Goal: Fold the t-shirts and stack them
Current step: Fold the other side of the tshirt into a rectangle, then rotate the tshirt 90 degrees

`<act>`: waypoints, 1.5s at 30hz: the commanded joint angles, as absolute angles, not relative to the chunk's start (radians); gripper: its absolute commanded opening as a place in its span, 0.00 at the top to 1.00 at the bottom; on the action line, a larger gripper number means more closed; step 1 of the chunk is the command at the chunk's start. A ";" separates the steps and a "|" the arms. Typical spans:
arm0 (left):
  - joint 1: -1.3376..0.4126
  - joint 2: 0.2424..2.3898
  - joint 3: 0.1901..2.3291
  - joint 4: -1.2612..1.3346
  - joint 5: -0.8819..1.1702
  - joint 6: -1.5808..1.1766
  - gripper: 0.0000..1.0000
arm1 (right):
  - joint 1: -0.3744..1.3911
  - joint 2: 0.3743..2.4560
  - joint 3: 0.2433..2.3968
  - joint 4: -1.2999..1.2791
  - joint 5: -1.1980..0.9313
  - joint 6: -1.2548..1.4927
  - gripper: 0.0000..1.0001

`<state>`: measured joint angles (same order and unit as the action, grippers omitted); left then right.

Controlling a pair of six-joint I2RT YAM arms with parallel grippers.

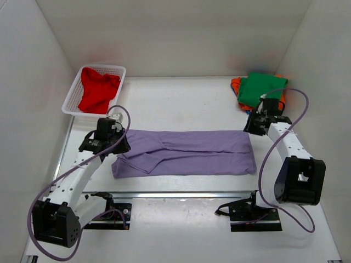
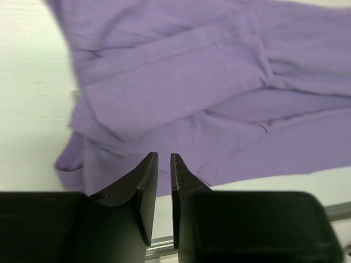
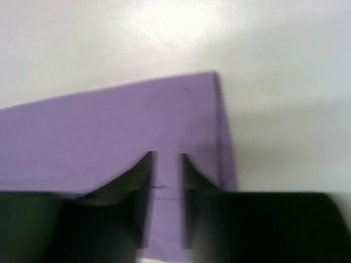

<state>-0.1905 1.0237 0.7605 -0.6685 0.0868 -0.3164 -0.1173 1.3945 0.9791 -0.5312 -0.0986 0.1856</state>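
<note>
A lavender t-shirt point(image 1: 186, 152) lies flat across the middle of the table, folded into a long band. My left gripper point(image 1: 122, 146) hovers at its left end. In the left wrist view its jaws point(image 2: 164, 159) stand a narrow gap apart with nothing between them, and the rumpled sleeve end of the lavender t-shirt point(image 2: 208, 82) lies beyond the tips. My right gripper point(image 1: 253, 127) is over the band's far right corner. Its jaws point(image 3: 167, 156) are apart, and the lavender cloth point(image 3: 109, 131) lies flat underneath, seen through the gap.
A white mesh basket point(image 1: 68, 101) at the back left holds a red t-shirt point(image 1: 97, 90). At the back right a green t-shirt point(image 1: 262, 87) lies folded on an orange one point(image 1: 236, 85). White walls enclose the table on three sides.
</note>
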 commanded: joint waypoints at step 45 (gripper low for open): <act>-0.284 2.841 2.631 -0.698 0.368 -0.712 0.95 | 0.726 1.445 0.367 0.302 -0.133 1.346 1.00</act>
<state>-0.3031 2.7785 2.5778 -0.7097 0.3714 -0.6533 0.7197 1.3949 0.4084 0.1696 -0.1970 1.2057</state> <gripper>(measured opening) 0.089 0.001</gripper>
